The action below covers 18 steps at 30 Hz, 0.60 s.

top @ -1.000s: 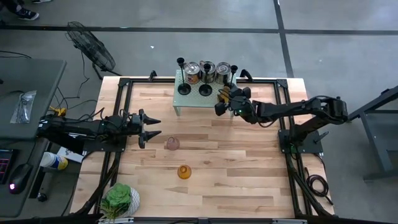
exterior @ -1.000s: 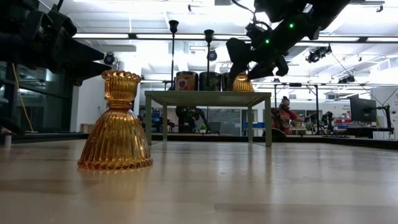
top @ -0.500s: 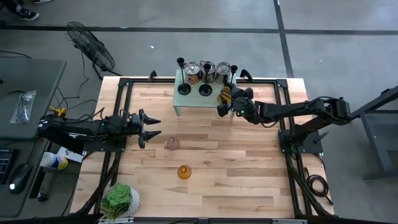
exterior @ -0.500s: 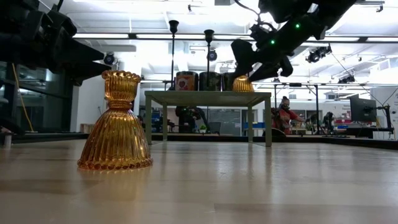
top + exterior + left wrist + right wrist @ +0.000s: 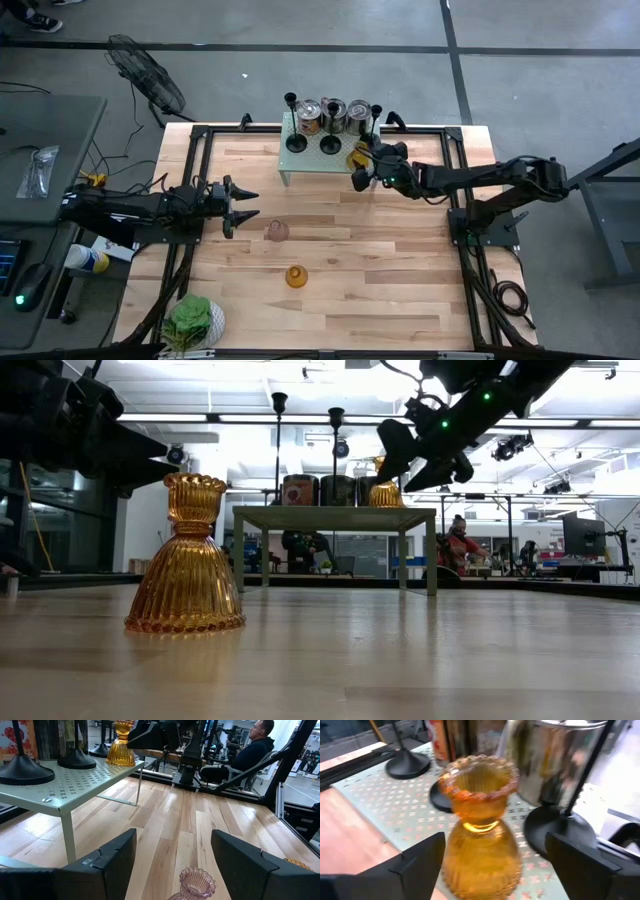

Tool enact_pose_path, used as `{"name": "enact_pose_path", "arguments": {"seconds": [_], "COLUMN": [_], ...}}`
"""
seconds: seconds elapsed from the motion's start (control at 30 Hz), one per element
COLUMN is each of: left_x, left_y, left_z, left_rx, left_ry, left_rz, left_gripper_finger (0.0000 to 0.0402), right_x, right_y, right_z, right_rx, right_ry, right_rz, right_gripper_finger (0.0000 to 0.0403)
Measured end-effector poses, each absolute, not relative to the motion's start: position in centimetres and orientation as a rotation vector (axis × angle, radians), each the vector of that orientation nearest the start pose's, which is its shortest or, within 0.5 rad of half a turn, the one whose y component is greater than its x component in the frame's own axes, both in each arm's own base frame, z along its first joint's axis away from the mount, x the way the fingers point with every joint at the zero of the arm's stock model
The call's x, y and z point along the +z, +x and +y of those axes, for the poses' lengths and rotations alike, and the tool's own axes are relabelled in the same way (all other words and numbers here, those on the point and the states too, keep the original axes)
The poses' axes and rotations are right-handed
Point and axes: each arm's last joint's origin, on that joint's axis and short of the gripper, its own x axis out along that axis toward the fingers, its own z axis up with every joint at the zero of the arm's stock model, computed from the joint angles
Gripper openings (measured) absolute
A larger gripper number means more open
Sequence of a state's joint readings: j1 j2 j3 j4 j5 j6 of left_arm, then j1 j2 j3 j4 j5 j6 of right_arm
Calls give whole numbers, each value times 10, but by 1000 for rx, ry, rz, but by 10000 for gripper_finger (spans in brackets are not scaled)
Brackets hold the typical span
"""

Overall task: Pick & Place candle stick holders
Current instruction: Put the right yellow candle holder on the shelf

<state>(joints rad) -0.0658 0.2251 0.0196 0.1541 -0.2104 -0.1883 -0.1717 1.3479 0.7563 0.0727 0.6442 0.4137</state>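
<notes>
On the pale green perforated metal stand (image 5: 318, 152) at the desk's (image 5: 400, 270) far edge, a ribbed amber glass holder (image 5: 356, 156) with a scalloped rim sits at the stand's right front corner. The right gripper (image 5: 362, 170) is just beside it, jaws spread and clear of the glass on both sides. Three black holders (image 5: 296, 143) with flat round bases and thin stems share the stand with shiny metal tins (image 5: 334, 112). Mid-desk, a pink fluted glass holder (image 5: 276, 231) stands just ahead of the left gripper (image 5: 248, 204), whose jaws are parted and empty. A second amber ribbed, bell-shaped holder (image 5: 296, 276) stands nearer the front edge. The wood desk is plank-grained.
</notes>
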Motion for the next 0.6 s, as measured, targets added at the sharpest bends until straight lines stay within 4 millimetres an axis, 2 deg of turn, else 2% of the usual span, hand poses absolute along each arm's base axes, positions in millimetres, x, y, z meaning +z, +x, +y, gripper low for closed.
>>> {"name": "enact_pose_path", "arguments": {"seconds": [0.13,0.43,0.6], "left_x": [166,166,166], "left_y": [111,111,111], "left_z": [-1,-1,-1], "left_rx": [149,149,149], "left_ry": [-181,-181,-181], "left_rz": [37,37,37], "left_gripper_finger": [253,253,253], "right_x": [231,232,233], "right_y": [267,266,268], "right_z": [-69,-73,-69], "right_rx": [-932,-987,-971], "right_ry": [251,240,242], "right_rz": [333,317,303], "right_gripper_finger": [353,353,353]}}
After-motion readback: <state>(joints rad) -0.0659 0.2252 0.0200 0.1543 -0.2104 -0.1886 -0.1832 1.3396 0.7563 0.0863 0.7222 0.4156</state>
